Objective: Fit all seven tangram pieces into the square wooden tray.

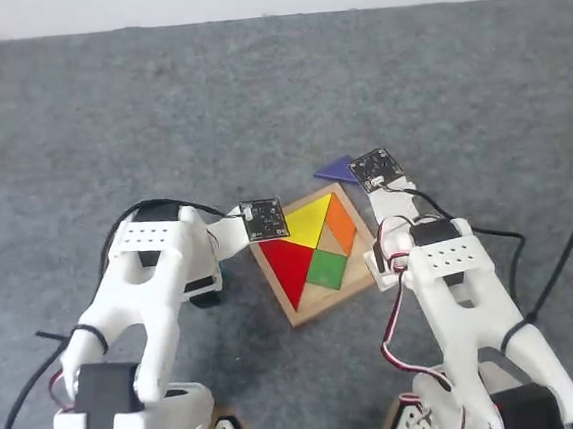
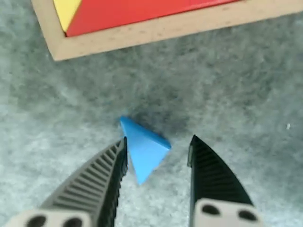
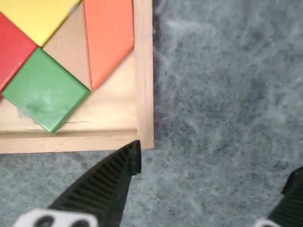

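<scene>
Five pieces (image 1: 293,264) in tray (image 3: 143,71) — blue triangle (image 2: 144,149) between my spread left pincer (image 2: 159,139), purple piece (image 1: 336,170) outside — right pincer (image 3: 218,158) spread too.

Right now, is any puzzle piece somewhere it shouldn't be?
Yes. The blue triangle lies on the grey mat outside the wooden tray, inside the open left gripper, and a purple piece sits beyond the tray's far corner. Bare wood shows inside.
</scene>
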